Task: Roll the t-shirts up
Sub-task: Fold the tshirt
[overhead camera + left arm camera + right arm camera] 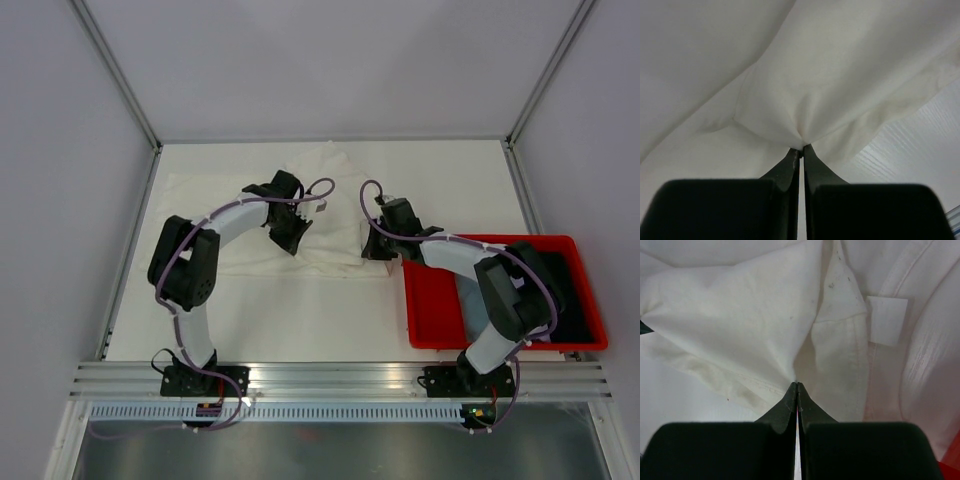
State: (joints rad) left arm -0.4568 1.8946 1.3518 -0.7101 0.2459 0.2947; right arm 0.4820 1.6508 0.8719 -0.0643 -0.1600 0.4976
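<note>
A cream-white t-shirt (pixel 325 185) lies crumpled on the white table, its left part spread flat. My left gripper (pixel 288 240) is shut on a pinched fold of the t-shirt (pixel 805 100); the cloth fans out from the fingertips. My right gripper (pixel 372 243) is shut on the t-shirt's right edge (pixel 755 325), next to a stitched hem and a white label (pixel 886 320). The two grippers hold the shirt, the left near its middle and the right at its right edge.
A red bin (pixel 430 310) stands at the right, under my right arm, with dark and light cloth inside. A metal frame and grey walls surround the table (pixel 300 320). A red edge shows in the right wrist view (pixel 952 460).
</note>
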